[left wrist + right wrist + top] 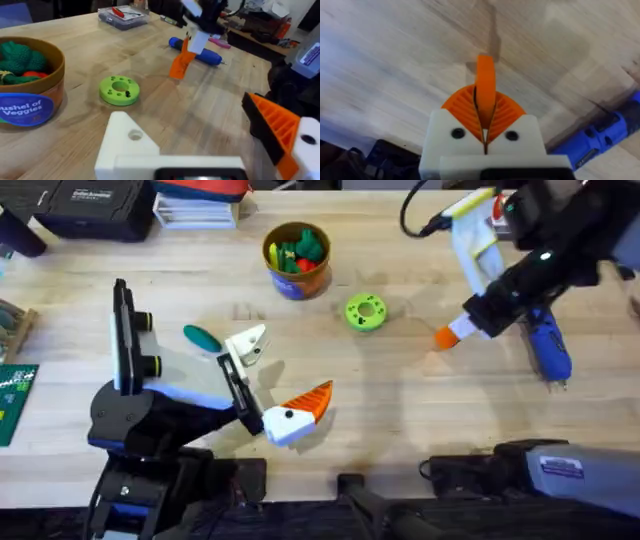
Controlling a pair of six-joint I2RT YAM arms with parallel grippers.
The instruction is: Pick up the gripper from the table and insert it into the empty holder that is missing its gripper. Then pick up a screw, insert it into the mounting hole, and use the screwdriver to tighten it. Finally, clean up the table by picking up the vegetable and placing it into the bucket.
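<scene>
My right fingers (485, 131), pinched shut on the gripper (485, 82) above the counter (400, 400), could drop it before reaching the holder (247, 346) on my left arm.

A flat lime-green ring (365, 312) is seen lying near the middle, its top dotted with small holes (119, 90). A clear plastic box (123, 16) with a red item inside is placed at the far edge. A black case (92, 207) is set at the far left corner, with stacked white trays (196, 213) just beside it. A green circuit board (14, 402) is laid at the left edge.
</scene>
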